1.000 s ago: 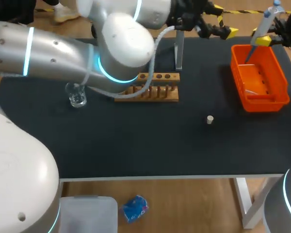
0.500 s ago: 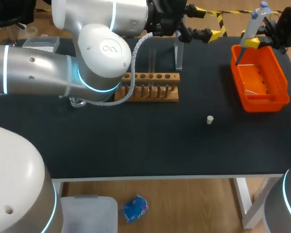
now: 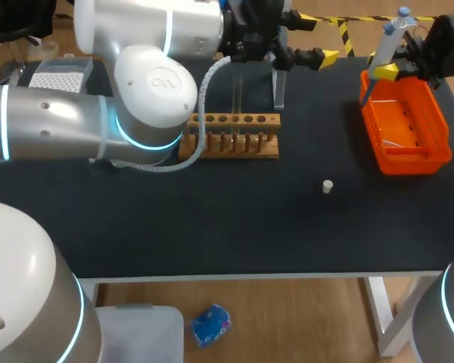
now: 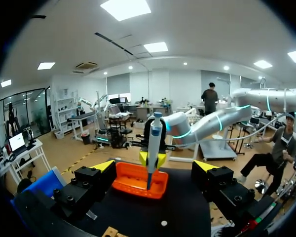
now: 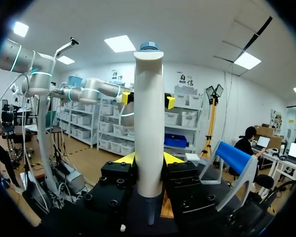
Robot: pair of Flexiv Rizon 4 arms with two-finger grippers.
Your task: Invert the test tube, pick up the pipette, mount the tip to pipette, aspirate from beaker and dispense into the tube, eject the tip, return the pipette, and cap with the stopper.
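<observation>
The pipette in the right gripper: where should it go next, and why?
Probably carry it across the table toward the white tip box at the far left corner. The right gripper is shut on the pipette, which hangs upright above the orange basket, already lifted out. By the task, a tip has to go on before any liquid is drawn.

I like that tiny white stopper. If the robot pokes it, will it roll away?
Probably it tips first: the stopper seems to stand on end on the table. It looks small, likely light, so once tipped its round shape might roll.
</observation>
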